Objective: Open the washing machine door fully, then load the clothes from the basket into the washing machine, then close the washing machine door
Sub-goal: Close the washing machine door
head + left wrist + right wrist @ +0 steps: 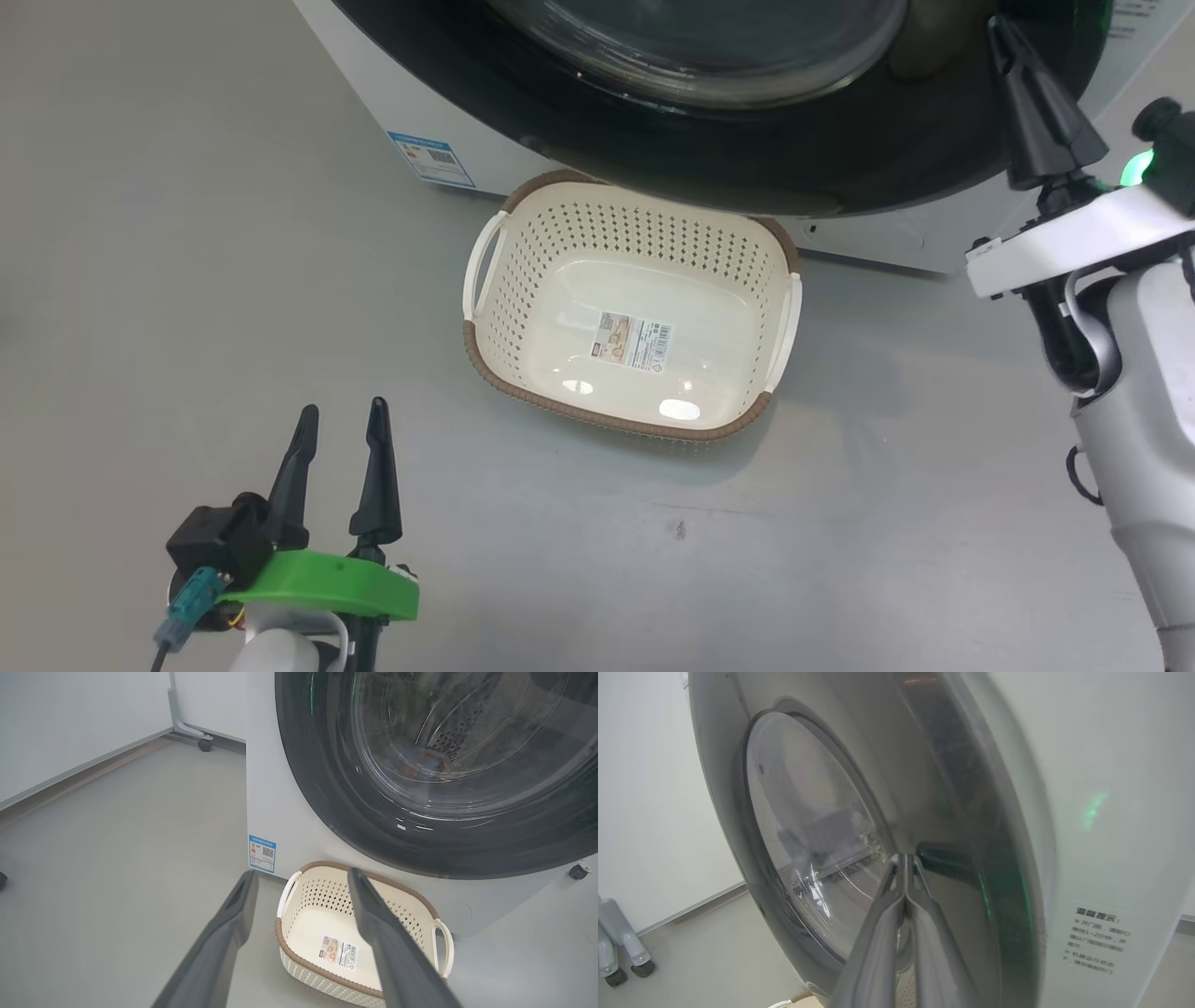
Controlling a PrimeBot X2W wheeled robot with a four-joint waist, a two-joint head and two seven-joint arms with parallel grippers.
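- We judge the task close to its end: the basket point(616, 233) sits on the floor just in front of the washing machine point(280, 812) and holds no clothes, only the sticker point(635, 341) on its bottom.
- Through the glass in the left wrist view we make out a blue and orange-brown patch in the drum, probably the clothes point(423, 763); how many pieces we cannot tell.
- The door point(653, 140) lies against the machine's front, or nearly so. We cannot tell whether it has latched, so a final push may be all that is left.
- The right gripper point(903, 858) has its fingers pressed together, tips at the door beside its dark handle recess point(945, 858).
- The left gripper point(343, 408) is held well above the floor, well apart from the basket, fingers spread and holding nothing.
- Our count: one washing machine, one door, one basket, two grippers, one blue label point(431, 159) on the machine's front.
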